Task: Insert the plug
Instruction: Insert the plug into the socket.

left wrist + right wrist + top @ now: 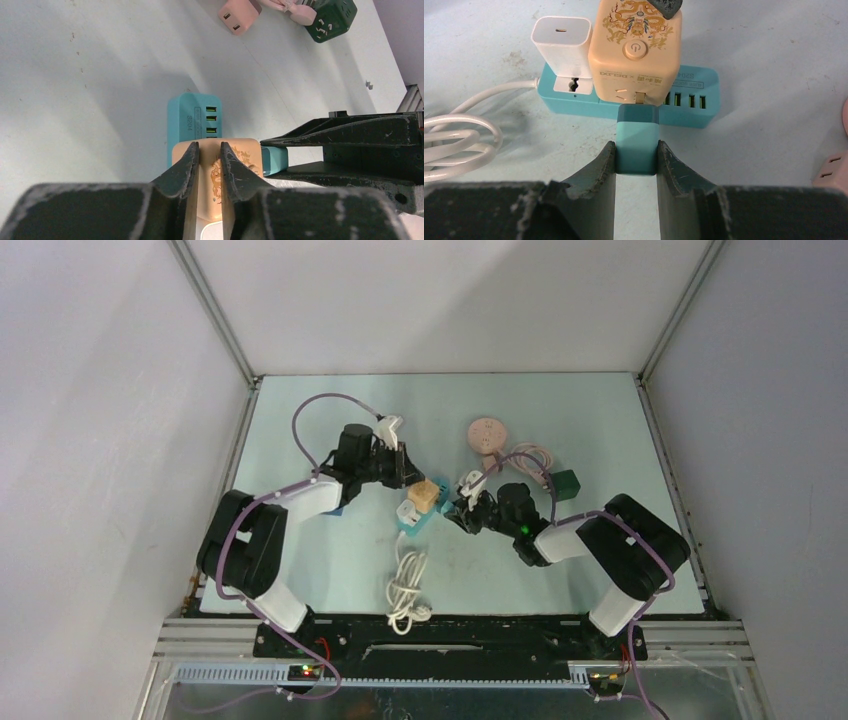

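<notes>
Two things stand plugged into the teal power strip at the middle of the tabletop: a white charger and, touching it on one side, a cream adapter with a gold dragon print and a round power button. Beside the adapter, the strip shows you a row of four green USB ports. A white cable leaves the strip's end and lies coiled toward the near edge.

Your right hand is clamped on the teal plug, one finger flat on each side of its body. The plug is level and points at the adapter's front face, just under the button. A short piece of bare metal shows between the plug's body and the slot it meets, so the plug is at the socket but not pushed home.

Your left hand comes at the adapter from the far side. Its fingers are drawn nearly together with only a thin gap and nothing pinched between them. Their tips rest against the adapter's printed face, and the right wrist view catches one dark tip on the adapter's top edge.

Well apart at the far right of the tabletop lie a pink plug block, a dark green cube socket and a round pink piece.
</notes>
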Tool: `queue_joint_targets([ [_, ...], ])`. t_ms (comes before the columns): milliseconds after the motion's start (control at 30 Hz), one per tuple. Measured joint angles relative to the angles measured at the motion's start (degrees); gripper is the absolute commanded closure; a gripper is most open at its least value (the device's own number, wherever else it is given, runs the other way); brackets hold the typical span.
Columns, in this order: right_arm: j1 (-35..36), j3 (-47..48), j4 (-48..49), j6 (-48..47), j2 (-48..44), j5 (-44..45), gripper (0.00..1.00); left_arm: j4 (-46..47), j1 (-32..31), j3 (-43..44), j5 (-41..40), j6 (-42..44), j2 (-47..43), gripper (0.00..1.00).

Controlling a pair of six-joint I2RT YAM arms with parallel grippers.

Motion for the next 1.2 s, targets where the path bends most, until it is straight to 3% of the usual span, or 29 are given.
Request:
queue_joint_targets([
  [633, 0.02, 2.05, -2.43, 0.31, 0.5, -0.2, 1.0, 7.28, -1.01, -3.5, -3.13, 0.28, -0.46, 0.91],
  [1200, 2.43, 3.28, -0.72, 3.15, 2.49, 5.79, 1.0, 13.31, -1.53, -7.08, -7.08, -0.52, -1.66, 0.95],
])
